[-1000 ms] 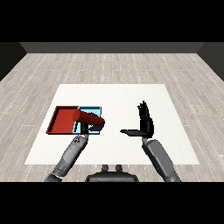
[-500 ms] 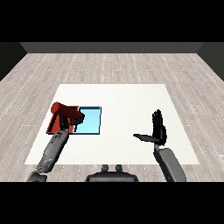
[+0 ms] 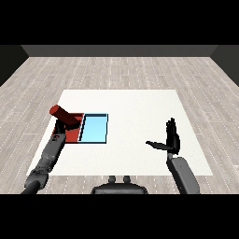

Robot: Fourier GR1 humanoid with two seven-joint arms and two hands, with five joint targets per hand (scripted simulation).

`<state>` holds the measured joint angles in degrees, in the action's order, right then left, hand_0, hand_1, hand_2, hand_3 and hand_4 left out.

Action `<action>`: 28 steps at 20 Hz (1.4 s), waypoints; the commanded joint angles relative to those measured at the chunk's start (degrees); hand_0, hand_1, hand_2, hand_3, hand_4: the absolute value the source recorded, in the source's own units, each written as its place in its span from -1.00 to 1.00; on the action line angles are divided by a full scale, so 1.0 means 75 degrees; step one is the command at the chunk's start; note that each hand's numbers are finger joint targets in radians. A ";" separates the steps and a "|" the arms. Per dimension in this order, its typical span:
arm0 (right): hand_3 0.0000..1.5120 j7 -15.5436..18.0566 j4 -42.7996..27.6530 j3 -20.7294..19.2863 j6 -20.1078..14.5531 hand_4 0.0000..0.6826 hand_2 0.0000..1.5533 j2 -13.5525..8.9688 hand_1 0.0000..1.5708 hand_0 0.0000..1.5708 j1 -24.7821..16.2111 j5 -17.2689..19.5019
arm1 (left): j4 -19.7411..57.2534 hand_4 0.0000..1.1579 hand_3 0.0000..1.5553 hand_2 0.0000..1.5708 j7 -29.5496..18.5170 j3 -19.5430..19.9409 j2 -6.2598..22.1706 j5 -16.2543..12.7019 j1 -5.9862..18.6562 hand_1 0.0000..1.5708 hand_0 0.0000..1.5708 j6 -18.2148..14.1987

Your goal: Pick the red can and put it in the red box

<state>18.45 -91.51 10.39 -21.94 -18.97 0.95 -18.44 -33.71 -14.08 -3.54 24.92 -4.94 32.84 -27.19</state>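
The red can (image 3: 59, 112) is tilted over the left part of the red tray (image 3: 74, 135), and my left hand (image 3: 63, 127) is curled round it. Whether the can touches the tray cannot be told. The hand and can hide much of the red tray. The light blue tray (image 3: 94, 129) lies directly to the right of the red one, with nothing in it. My right hand (image 3: 172, 139) stands open over the right side of the table, fingers straight up and thumb pointing left, holding nothing.
The white table (image 3: 140, 105) stretches wide between the trays and my right hand. Its near edge runs beneath both forearms. Grey wooden floor surrounds it.
My left arm has swung left, carrying the red can from above the blue tray to above the red tray. My right hand has drawn back to the right and towards me, still open.
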 commanded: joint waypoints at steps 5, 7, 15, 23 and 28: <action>-1.00 0.0268 0.1058 -0.0294 0.0314 -1.00 -1.00 0.0271 -1.00 -1.00 0.0451 -0.0212 | 0.2928 0.64 0.65 0.59 0.0190 0.0103 -0.0505 0.0481 0.0964 0.74 0.74 -0.0385; -1.00 0.0386 0.1182 -0.0276 0.0222 -1.00 -1.00 0.0393 -1.00 -1.00 0.0590 -0.0119 | 0.3401 0.28 -0.37 -0.08 0.0747 0.0063 -0.0297 0.0592 0.1250 -0.12 -0.12 -0.0306; -1.00 0.0705 0.1814 -0.0425 0.0538 -1.00 -1.00 0.0521 -1.00 -1.00 0.0843 -0.0193 | 0.4091 0.14 -1.00 0.34 0.1055 0.0608 0.0021 0.0180 0.1091 0.41 0.41 -0.0236; -1.00 0.0496 0.1527 -0.0621 0.0420 -1.00 -1.00 0.0488 -1.00 -1.00 0.1027 -0.0202 | 0.4243 -1.00 -1.00 -1.00 0.1152 0.0390 0.0343 0.0424 0.0926 -1.00 -1.00 0.0919; -1.00 0.0701 0.1662 -0.0666 0.0675 -1.00 -1.00 0.0645 -1.00 -1.00 0.0987 -0.0322 | 0.3888 -1.00 -1.00 -1.00 0.0586 0.0598 0.0073 0.0265 0.0984 -1.00 -1.00 0.0138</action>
<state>23.76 -78.87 6.16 -17.41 -14.40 7.98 -20.11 -2.68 -5.38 -0.42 26.26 -1.82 41.19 -23.14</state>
